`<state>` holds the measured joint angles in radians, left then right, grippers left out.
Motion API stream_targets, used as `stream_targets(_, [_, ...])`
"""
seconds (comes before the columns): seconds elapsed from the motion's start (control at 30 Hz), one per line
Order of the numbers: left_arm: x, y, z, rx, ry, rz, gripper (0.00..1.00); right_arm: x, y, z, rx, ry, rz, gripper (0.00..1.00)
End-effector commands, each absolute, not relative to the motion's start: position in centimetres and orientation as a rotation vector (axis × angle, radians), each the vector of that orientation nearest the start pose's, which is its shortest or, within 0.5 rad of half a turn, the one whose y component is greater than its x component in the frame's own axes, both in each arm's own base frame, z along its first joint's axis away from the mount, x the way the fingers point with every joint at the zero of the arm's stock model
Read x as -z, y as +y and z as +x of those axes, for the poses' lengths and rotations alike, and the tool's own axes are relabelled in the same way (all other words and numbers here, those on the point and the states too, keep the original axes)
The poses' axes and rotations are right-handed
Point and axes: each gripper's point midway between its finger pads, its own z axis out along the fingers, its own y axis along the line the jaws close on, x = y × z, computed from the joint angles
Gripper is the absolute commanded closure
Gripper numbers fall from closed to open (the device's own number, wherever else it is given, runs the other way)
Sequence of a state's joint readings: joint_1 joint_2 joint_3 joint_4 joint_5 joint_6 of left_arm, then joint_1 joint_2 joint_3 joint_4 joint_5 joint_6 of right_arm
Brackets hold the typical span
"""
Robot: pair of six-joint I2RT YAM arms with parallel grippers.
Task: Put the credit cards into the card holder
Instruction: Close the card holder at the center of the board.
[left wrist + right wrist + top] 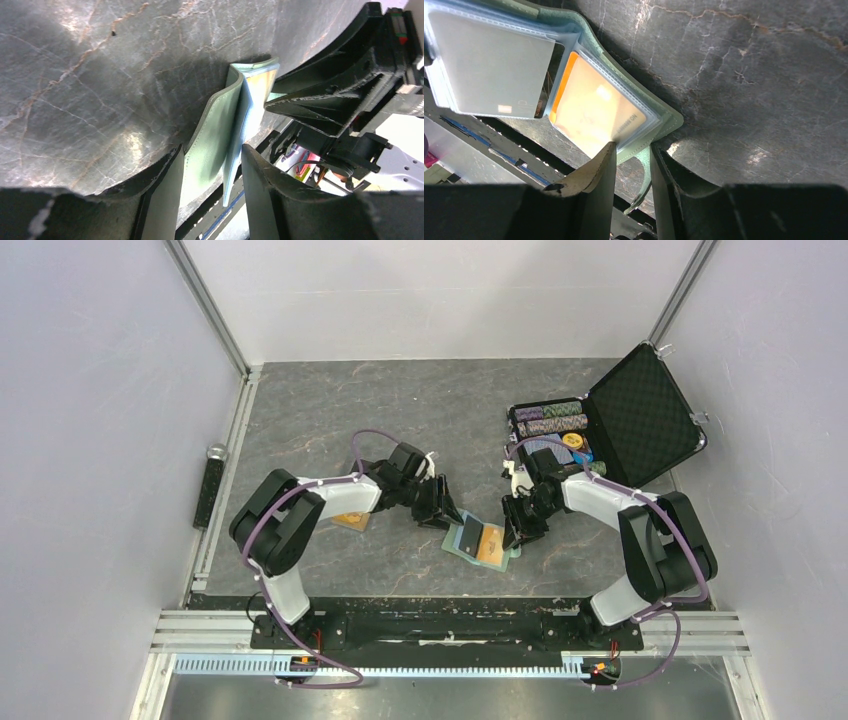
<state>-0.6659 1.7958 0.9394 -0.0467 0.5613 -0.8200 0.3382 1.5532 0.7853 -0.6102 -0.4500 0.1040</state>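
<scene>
The table [400,410] looks like polished dark grey stone, rust-veined, catching soft glare; the card holder [671,121] has a smooth matt leather-like cover and clear glossy plastic sleeves [494,65]; the orange credit card [594,110] inside one is shiny plastic; the right gripper [631,155] is matt black plastic, scuffed pale at one tip; the case [640,410] at the table's far right corner has dimpled foam lining.

Left end effector [443,510] and right end effector [518,530] flank card holder [463,541] (far side open).

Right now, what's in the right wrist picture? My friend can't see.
An open pale green card holder holding an orange card, over a dark marbled table. The right fingers straddle its snap tab.
</scene>
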Motion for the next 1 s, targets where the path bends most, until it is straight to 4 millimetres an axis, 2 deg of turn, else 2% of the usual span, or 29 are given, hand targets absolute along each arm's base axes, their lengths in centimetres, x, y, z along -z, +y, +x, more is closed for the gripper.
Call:
stream_targets(0.0, [-9.3,-35.7,23.0,1.392,2.645,0.145,0.48,-1.2,16.3,19.8,-0.785,2.916,-0.432,0.67])
stream_targets(0.2, [-9.7,-37.3,22.3,1.444,2.636,0.247,0.51,-1.3,16.5,19.8,-0.795,2.915,-0.430,0.67])
stream_targets(0.33, [-8.3,-36.7,21.9,1.326,2.718,0.265,0.58,-1.4,16.5,19.8,-0.795,2.912,-0.430,0.67])
stream_targets(0.4, [-7.8,-36.2,22.0,1.250,2.749,0.275,0.70,-1.6,16.6,19.8,-0.802,2.910,-0.426,0.67])
stream_targets(0.47, [-7.5,-35.6,22.0,1.181,2.774,0.296,0.88,-1.7,16.8,19.7,-0.817,2.907,-0.422,0.66])
stream_targets(0.53, [-7.3,-34.8,22.3,1.090,2.797,0.307,0.97,-2.0,17.2,19.7,-0.854,2.898,-0.415,0.66])
stream_targets(0.77, [-7.7,-31.6,24.0,0.799,2.822,0.428,0.98,-3.7,20.6,18.9,-1.111,2.839,-0.364,0.62])
stream_targets(0.97, [-8.2,-27.3,25.6,0.449,2.844,0.578,0.98,-4.8,22.3,18.4,-1.219,2.798,-0.360,0.58])
